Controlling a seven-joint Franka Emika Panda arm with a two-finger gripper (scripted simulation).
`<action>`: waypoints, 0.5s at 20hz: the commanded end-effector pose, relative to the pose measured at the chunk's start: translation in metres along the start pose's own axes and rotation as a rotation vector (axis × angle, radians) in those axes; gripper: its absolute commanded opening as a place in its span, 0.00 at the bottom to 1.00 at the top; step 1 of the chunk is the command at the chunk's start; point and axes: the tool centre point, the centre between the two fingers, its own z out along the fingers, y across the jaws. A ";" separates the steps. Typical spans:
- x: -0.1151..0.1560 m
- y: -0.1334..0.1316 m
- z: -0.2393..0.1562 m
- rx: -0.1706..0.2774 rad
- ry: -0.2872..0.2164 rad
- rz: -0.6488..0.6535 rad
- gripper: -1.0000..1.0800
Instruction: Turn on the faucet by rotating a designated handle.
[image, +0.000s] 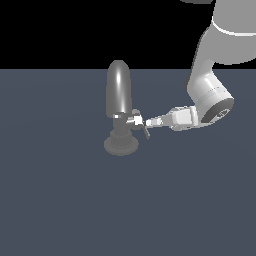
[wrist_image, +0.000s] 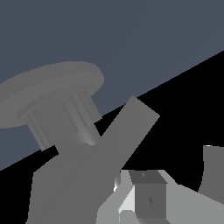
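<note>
The grey faucet (image: 119, 92) stands on the dark floor, with a tall bullet-shaped spout above a round flared base. The handle (image: 135, 119), a short silver stub with a bright tip, sticks out of the neck toward the exterior view's right. A dark bar hangs just below its end. My gripper (image: 150, 121) reaches in level from the right. Its fingers are together and its tip is against the handle's end. In the wrist view the faucet's flared base and ribbed neck (wrist_image: 57, 94) are at the upper left. The handle (wrist_image: 131, 124) juts out beside my fingers (wrist_image: 149, 197).
The dark blue-grey floor (image: 60, 200) spreads flat all around the faucet. The white arm (image: 207, 90) comes down from the exterior view's upper right. Nothing else stands on the floor.
</note>
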 end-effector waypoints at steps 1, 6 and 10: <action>0.017 -0.014 0.000 0.019 0.000 0.017 0.00; 0.030 -0.026 0.000 0.020 -0.004 0.030 0.00; 0.040 -0.034 0.000 0.021 -0.006 0.041 0.00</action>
